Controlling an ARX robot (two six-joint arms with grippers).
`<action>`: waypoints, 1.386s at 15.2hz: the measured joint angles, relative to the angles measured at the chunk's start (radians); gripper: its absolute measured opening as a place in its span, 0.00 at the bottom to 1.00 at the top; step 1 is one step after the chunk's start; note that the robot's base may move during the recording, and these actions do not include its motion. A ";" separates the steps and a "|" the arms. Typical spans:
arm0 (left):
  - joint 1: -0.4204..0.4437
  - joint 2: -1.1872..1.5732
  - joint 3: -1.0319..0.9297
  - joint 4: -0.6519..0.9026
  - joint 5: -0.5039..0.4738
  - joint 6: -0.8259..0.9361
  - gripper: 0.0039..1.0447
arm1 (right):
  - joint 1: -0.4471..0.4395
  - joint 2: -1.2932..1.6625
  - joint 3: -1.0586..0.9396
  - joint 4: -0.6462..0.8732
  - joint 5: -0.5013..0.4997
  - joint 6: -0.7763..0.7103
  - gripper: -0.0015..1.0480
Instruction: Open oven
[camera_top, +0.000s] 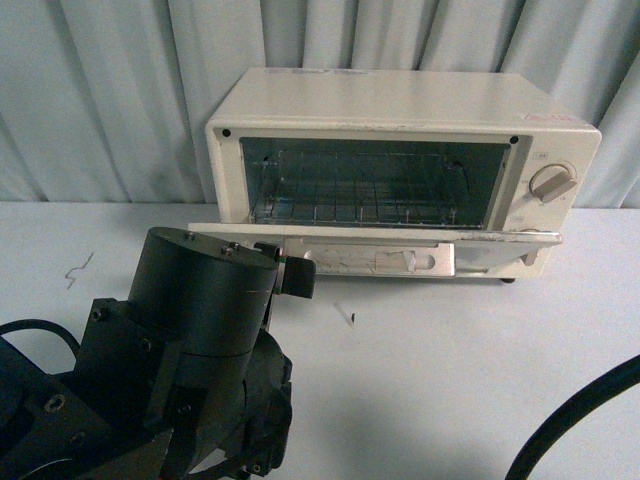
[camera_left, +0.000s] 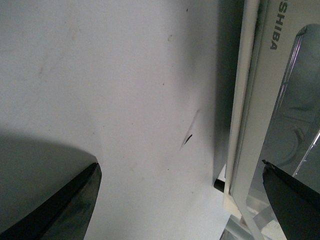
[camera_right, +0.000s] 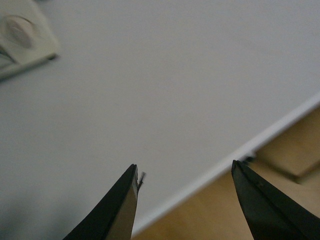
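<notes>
Oven (camera_top: 400, 130) at the back of the surface (camera_top: 450, 380), in front of the curtain (camera_top: 100, 90). Door (camera_top: 372, 262) down flat, rack (camera_top: 360, 205) exposed. Left jaws wide open, empty, just beside the door's left corner, one finger (camera_left: 292, 202) over its edge. Right jaws spread, empty, above the surface near its edge.

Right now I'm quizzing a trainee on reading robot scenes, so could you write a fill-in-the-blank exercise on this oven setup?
1. The door of the oven lies ____, so the wire rack shows.
2. The gripper beside the door, jaws apart, belongs to the ____ arm.
3. In the front view, the upper knob sits to the ____ of the wire rack.
4. The table is ____ in colour.
Missing words: open; left; right; white.
</notes>
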 joint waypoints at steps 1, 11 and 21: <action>-0.002 0.000 0.000 0.000 0.001 0.000 0.94 | -0.022 0.027 -0.058 0.248 -0.082 -0.037 0.54; 0.000 0.000 0.001 0.000 0.001 0.000 0.94 | -0.372 -0.548 -0.229 0.518 -0.726 -0.657 0.02; -0.001 0.000 0.001 0.000 0.000 0.000 0.94 | -0.439 -0.863 -0.228 0.211 -0.777 -0.660 0.02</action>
